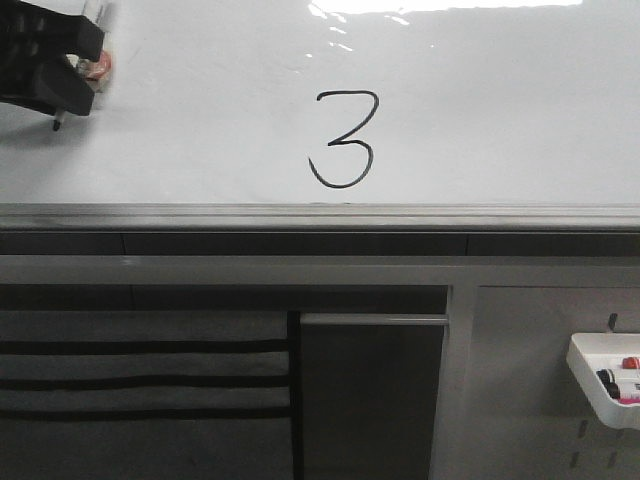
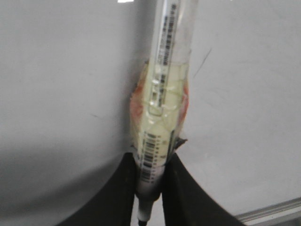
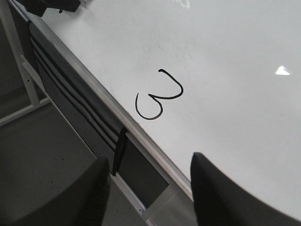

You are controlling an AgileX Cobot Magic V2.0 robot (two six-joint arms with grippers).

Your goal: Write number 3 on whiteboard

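Although the number 3 already stands complete in black ink on the whiteboard, just above the grey rail at the board's lower edge, the marker is not yet put away. From the numeral, the left tool lies well off toward the robot's left and a little higher, its marker tip apart from the ink. The marker's long axis runs down between the fingers, tip pointing toward the rail. That left tool is pressed together on the taped marker barrel, pinching it firmly. The right tool is held back away from the rail and the numeral, with its fingers spread and nothing between them. Judging by the finished figure, the left arm only needs to draw clear of the board.
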